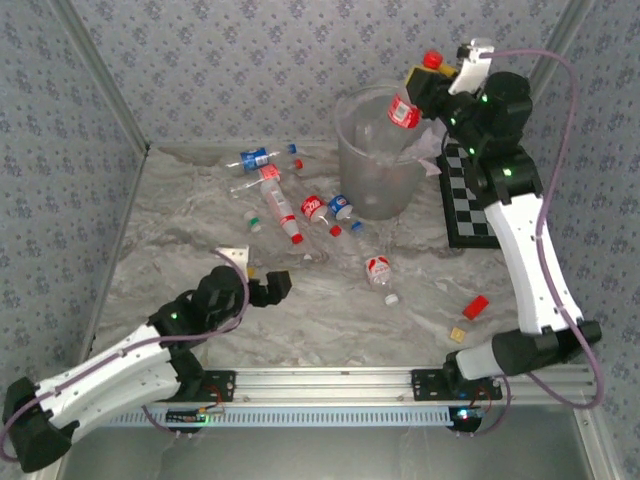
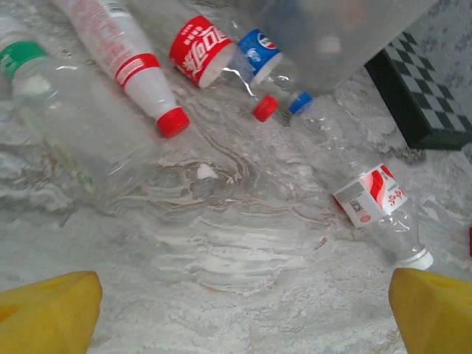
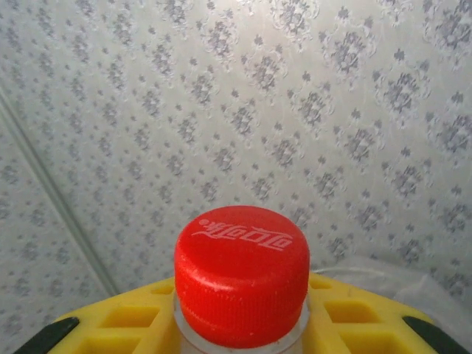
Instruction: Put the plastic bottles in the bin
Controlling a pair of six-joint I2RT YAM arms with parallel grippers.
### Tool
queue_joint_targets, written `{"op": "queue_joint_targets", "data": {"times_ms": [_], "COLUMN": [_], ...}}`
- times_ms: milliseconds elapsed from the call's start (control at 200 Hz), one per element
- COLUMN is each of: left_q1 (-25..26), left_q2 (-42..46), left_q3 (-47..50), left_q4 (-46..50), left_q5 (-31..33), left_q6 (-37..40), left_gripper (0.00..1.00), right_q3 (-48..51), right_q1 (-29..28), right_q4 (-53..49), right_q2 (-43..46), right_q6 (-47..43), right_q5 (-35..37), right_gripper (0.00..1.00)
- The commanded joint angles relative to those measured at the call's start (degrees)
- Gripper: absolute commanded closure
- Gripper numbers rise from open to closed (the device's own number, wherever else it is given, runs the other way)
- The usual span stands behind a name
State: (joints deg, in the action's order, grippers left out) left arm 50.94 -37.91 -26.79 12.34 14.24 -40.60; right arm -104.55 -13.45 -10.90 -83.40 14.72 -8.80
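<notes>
The left arm lies low, folded with its elbow out to the left of its base, its end effector [image 1: 268, 288] pointing ahead with the yellow fingers [image 2: 51, 313] spread wide apart, nothing between them. The right arm rises steeply and reaches far back, its end effector [image 1: 422, 80] raised high and clamped on the neck of a red-capped bottle [image 3: 242, 273].

You're seeing the red cap [image 3: 242, 273] on the bottle [image 1: 403, 112] with raised Coca-Cola script in Chinese characters, upside down to you. On the bench [image 2: 243, 280], the red label [image 2: 200, 48] carries that script in white; the blue label [image 2: 259, 50] beside it shows the Pepsi globe. Print on the red-and-white label [image 2: 372, 193] is unreadable.
</notes>
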Motion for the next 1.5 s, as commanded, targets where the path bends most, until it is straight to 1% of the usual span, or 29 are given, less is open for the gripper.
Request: {"op": "queue_joint_targets", "data": {"times_ms": [0,100,200,295,350,420,515,570,770,890,1015,1149,1274,1494], "left_q1": [-0.31,-0.4,-0.39,-0.36,-0.4,-0.4,-0.39,-0.44,-1.12,-1.62,-1.7,-2.54,-3.98,-5.3], "left_q2": [5.35,10.07,12.36,12.04,11.25,9.46,6.35,4.6,-0.87,-3.75,-4.71,-4.54,-4.94,-6.3], "left_q3": [1.25,2.3,2.71,2.35,2.35,1.92,0.97,0.48,-1.17,-2.9,-3.38,-3.47,-3.79,-4.37], "left_q4": [2.49,5.35,8.36,10.06,9.83,9.15,8.08,7.36,2.05,2.9,3.83,4.07,4.29,4.84], "left_q5": [1.57,2.19,2.37,1.66,1.71,1.72,0.81,0.52,-0.23,-1.21,-1.78,-2.05,-3.58,-5.16], "left_q6": [-5.19,-6.32,-7.39,-8.27,-8.51,-8.39,-7.51,-7.39,-6.93,-5.85,-6.17,-6.27,-5.95,-5.63], "left_gripper": [0.01,0.01,0.02,0.02,0.02,0.02,0.02,0.02,0.02,0.02,0.02,0.02,0.02,0.02], "right_q3": [-6.0,-13.78,-23.69,-32.98,-36.41,-38.62,-37.62,-36.13,-30.46,-25.32,-20.26,-19.71,-21.9,-21.27], "right_q1": [0.2,0.61,1.38,1.71,1.55,1.23,0.8,0.88,0.34,-0.1,-0.89,-1.56,-1.76,-2.27], "right_q4": [4.74,1.11,-6.28,-13.94,-17.62,-19.58,-19.15,-18.6,-17.99,-17.23,-16.45,-19.36,-24.87,-27.34], "right_q2": [-6.76,-14.32,-22.77,-30.66,-34.19,-37.03,-38.44,-38.92,-41.17,-41.59,-42.12,-44.68,-47.97,-50.37], "right_q6": [-5.88,-10.76,-11.86,-10.78,-9.91,-8.2,-4.27,-1.42,3.33,4.71,5.23,4.07,3.14,4.41], "right_q5": [5.2,7.7,8.43,6.79,5.23,2.57,-1.05,-1.96,-0.61,-1.32,-0.96,-0.43,0.69,4.29], "right_gripper": [0.98,0.99,0.99,1.0,1.0,1.0,1.0,1.0,1.0,1.0,1.0,1.0,1.0,0.93]}}
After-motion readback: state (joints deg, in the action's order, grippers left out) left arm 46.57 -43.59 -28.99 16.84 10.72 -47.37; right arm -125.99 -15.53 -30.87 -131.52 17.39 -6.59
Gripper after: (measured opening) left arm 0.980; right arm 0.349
